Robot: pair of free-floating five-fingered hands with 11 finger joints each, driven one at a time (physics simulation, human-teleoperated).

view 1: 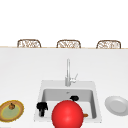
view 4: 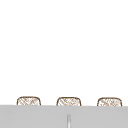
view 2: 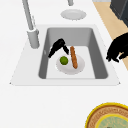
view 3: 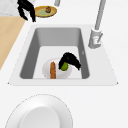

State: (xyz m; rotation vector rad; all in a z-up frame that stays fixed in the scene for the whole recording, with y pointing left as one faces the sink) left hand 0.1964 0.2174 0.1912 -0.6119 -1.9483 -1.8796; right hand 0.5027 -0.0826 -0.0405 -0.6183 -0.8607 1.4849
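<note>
In the sink basin point(view 2: 75, 33) lies a small white plate point(view 2: 79, 67) carrying a green lime point(view 2: 64, 60) and a brown sausage-shaped piece point(view 2: 73, 57). My right hand point(view 2: 58, 47) arches low over the lime, fingers spread and straight, nothing clasped. The right side view shows the right hand point(view 3: 69, 59) partly covering the lime point(view 3: 64, 66); in the front view the right hand point(view 1: 74, 98) sits in the basin. My left hand point(view 1: 41, 107) hovers by the sink's front left corner, fingers relaxed and hanging, holding nothing. That left hand point(view 2: 118, 50) is off the basin's near rim, also the left hand point(view 3: 26, 9).
A big red ball point(view 1: 67, 114) hides the sink's front middle. The tall faucet point(view 1: 68, 72) stands behind the basin. A yellow plate point(view 1: 15, 112) with a brown item lies on the left counter, a white plate point(view 1: 116, 105) on the right. Woven chair backs point(view 1: 29, 43) line the far edge.
</note>
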